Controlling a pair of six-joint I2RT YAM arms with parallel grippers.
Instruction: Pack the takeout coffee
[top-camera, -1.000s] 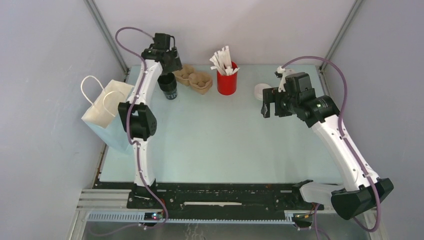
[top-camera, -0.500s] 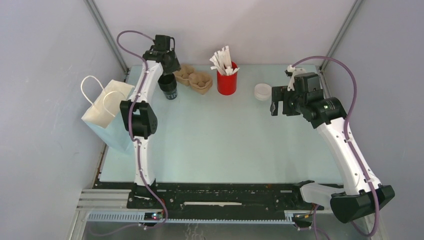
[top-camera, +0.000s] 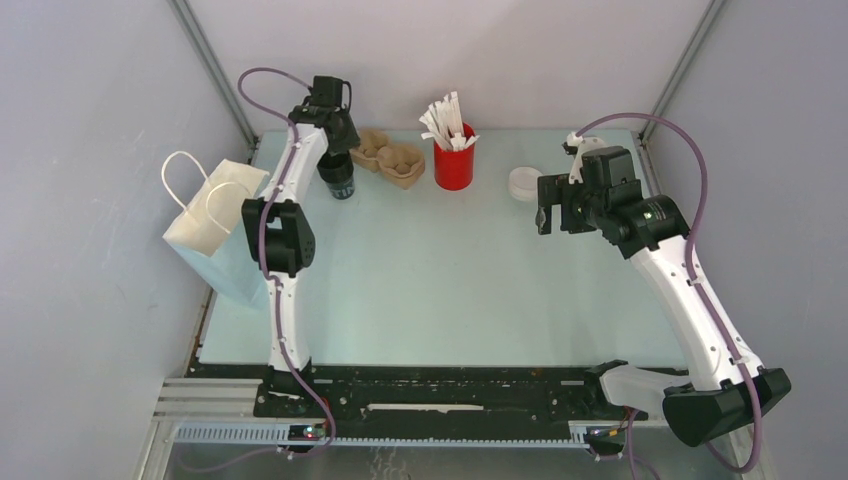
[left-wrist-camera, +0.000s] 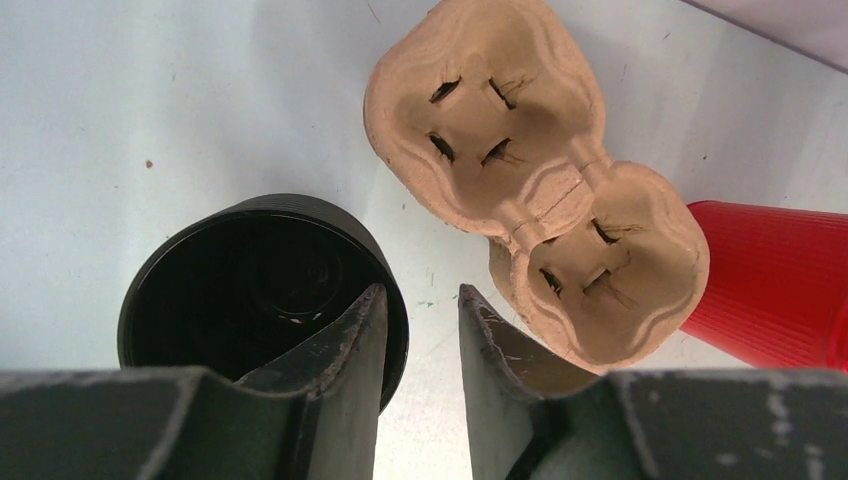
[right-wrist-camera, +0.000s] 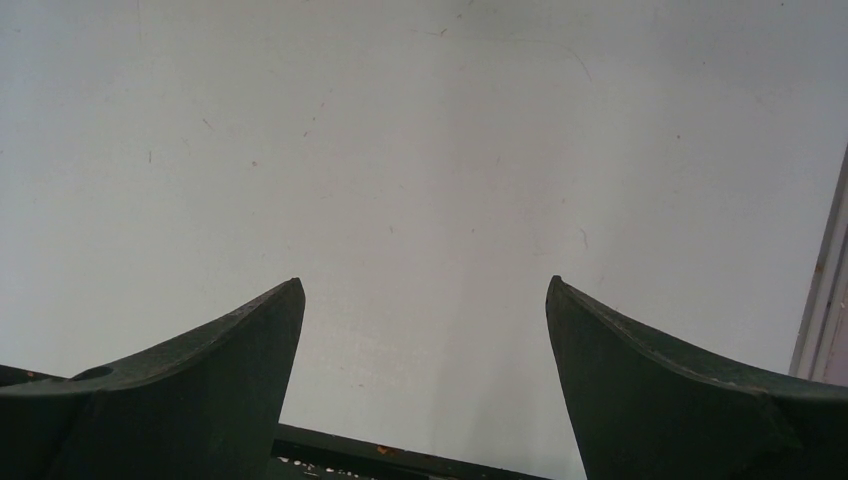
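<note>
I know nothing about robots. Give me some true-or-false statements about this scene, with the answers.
1. The black cup has a lid on. False: it is open-topped.
2. One finger of the left gripper is inside the cup, one outside. True.
3. The right gripper holds the white lid. False: its jaws are open and empty.
4. The red holder contains white sticks. True.
5. The paper bag stands on the right side. False: on the left.

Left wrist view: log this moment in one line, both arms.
left gripper open, straddling cup rim | right gripper open, empty, above table | lid loose on table | carrier empty
</note>
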